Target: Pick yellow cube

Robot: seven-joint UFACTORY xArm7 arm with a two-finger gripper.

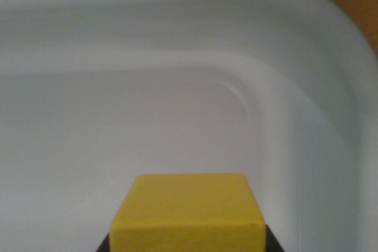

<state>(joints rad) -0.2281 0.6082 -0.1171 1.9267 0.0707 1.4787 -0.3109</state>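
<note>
The yellow cube [188,213] sits at the bottom centre of the frame, flanked by dark slivers at its lower corners that are probably the claw, which is clenched on the cube. If the hold is shallow, the smooth, hard-looking cube could slip and drop. Behind it lies a pale, glossy tray [331,57] with rounded corners and a raised rim.
</note>
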